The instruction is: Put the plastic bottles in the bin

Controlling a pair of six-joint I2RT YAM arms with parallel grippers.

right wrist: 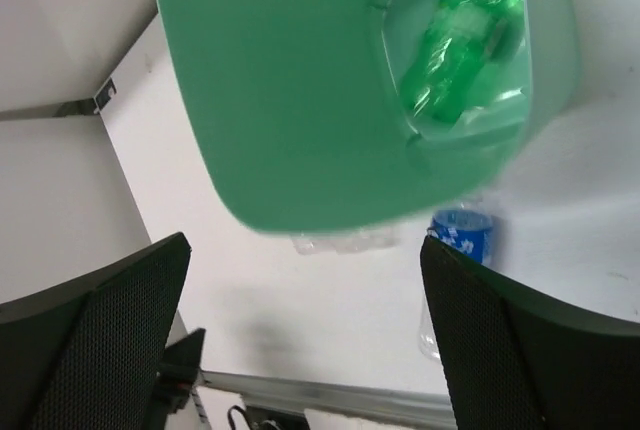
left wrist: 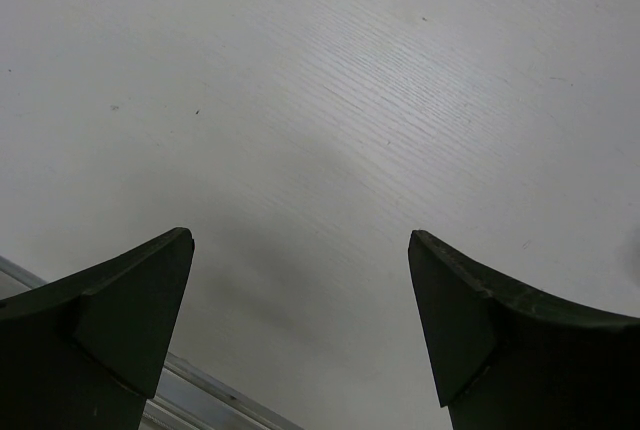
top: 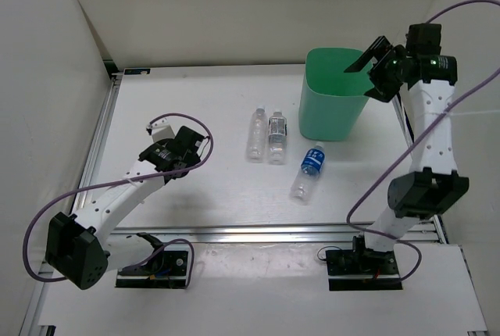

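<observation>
Top camera looks down on table [top: 203,101]; right wrist shares bin [right wrist: 300,100], left seemingly close

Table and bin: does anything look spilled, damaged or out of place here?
Nothing looks spilled or damaged. The bin stands upright with the green bottle lying at its bottom. Three more lie on their sides on the table: one clear bottle beside a second clear bottle, and the blue-label bottle askew nearer the arms.
</observation>
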